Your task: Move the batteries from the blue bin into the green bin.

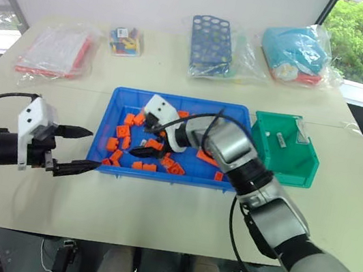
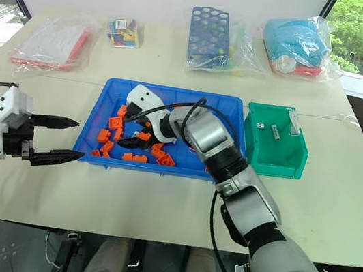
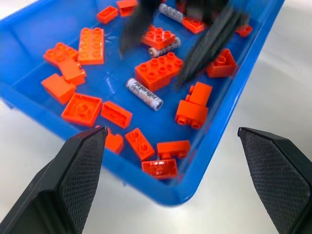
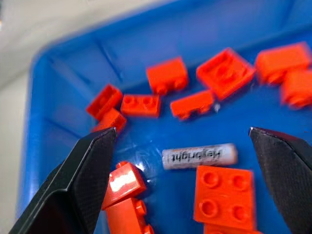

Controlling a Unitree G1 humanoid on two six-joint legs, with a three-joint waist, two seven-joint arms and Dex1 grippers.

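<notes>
1. A pale surface (image 1: 156,208) carries a blue bin (image 1: 122,99) and, just to its right, a green bin (image 1: 300,170).
2. Batteries (image 3: 144,94) lie among orange blocks (image 3: 159,70) in the blue bin; two more (image 2: 273,130) lie in the green bin.
3. The right claw (image 4: 183,146) hangs spread over one battery (image 4: 199,156), holding nothing.
4. The left claw (image 1: 79,149) hovers spread and empty outside the blue bin's left end.

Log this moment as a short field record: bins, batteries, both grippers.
blue bin: on the table, holds orange blocks and batteries
batteries in blue bin: three seen among the blocks, one lying between the right gripper's fingers
green bin: beside the blue bin, two batteries inside
right gripper: open, over the blue bin
left gripper: open, empty, outside the blue bin
</notes>
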